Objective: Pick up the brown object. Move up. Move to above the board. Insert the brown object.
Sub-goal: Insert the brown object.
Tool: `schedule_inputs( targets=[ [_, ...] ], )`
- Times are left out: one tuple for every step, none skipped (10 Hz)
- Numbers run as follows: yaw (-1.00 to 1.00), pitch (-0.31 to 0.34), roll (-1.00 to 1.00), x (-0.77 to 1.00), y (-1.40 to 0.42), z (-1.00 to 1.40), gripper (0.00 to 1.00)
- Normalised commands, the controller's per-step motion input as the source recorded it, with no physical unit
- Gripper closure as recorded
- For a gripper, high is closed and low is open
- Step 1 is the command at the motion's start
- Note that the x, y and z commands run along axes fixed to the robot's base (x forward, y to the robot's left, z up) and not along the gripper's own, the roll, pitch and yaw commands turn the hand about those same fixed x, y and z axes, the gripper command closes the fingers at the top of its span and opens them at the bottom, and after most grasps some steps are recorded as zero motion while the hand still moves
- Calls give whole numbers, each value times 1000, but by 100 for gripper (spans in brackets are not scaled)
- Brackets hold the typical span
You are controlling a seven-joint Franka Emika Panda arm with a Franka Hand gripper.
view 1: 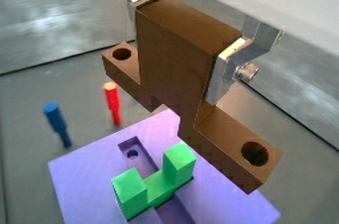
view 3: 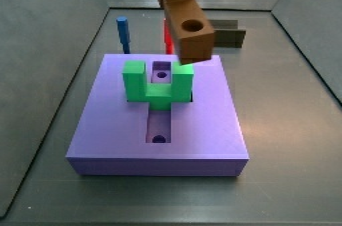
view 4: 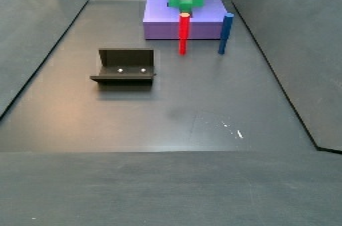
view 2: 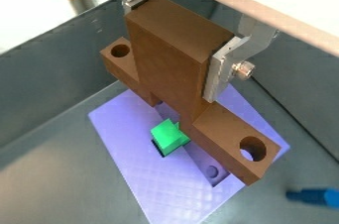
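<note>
the brown object (view 1: pixel 192 79) is clamped in the claw (view 1: pixel 185 45) and hung clear above the board (view 3: pixel 127 120), beside the board's green u-shaped block (view 3: pixel 156 82), so its lower end can be lined up for insertion.

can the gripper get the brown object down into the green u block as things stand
Probably yes: the gripper holds the brown object above the board, and nothing lies over the green U-shaped block.
</note>
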Motion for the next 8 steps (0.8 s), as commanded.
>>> schedule_inputs(
  targets=[
    [-540, 0, 69, 0, -69, -149, 100],
    [-386, 16, 0, -37, -51, -226, 100],
    [-406, 87, -161, 0, 0, -209, 100],
    [-391, 159, -287, 0, 0, -91, 100],
    [-314, 200, -424, 0, 74, -40, 100],
    [-234, 253, -493, 97, 71, 0, 100],
    [-120, 260, -500, 189, 37, 69, 100],
    [-20, 266, -500, 274, 0, 83, 100]
  ],
)
